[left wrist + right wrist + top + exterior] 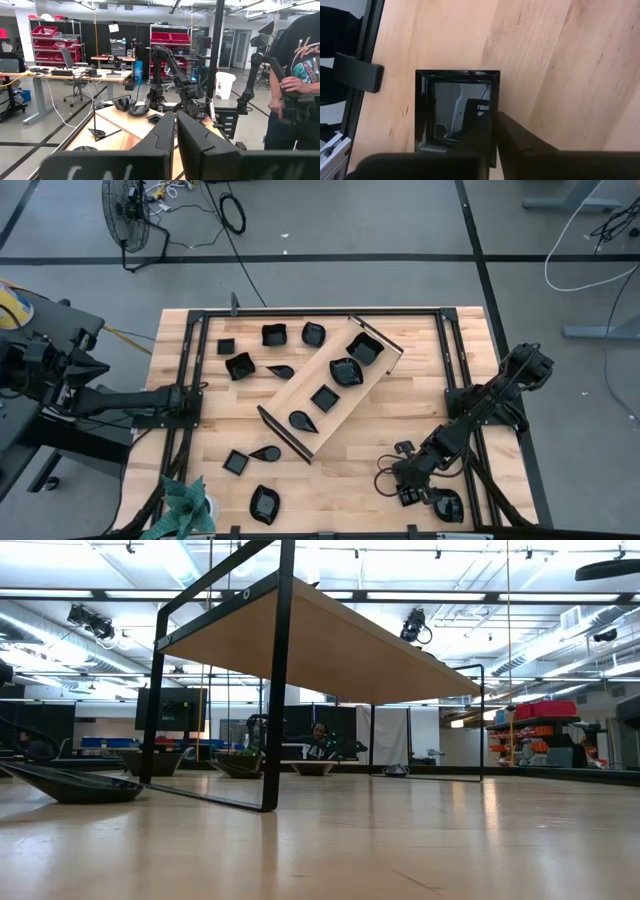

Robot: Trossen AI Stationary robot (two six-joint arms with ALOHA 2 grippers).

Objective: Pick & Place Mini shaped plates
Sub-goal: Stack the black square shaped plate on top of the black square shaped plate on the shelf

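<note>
Fingers [520, 145] of the right gripper [412, 492] close on the rim of a square black plate [455, 107] lying flat on the wooden table [350, 470] near its front right corner, one finger inside the dish and the other just outside its edge, the dish pinched between them. Beside that gripper, in the high view, a rounded black plate [447, 505] rests on the tabletop. Over at the left edge of the table, the left gripper [190, 400] waits with its 2 fingers [160, 137] pressed nearly together and nothing between them. A long light-wood tray [300, 390] with black ends lies diagonally across the middle of the table and carries 4 mini shaped plates [346, 372], among them a square, a leaf and a teardrop. More small black dishes [240, 365] sit scattered on the bare wood behind and to the left of the tray, with 3 others [265, 503] near the front left. In the left wrist view a person [295, 75] in a dark printed T-shirt stands beyond the table.
</note>
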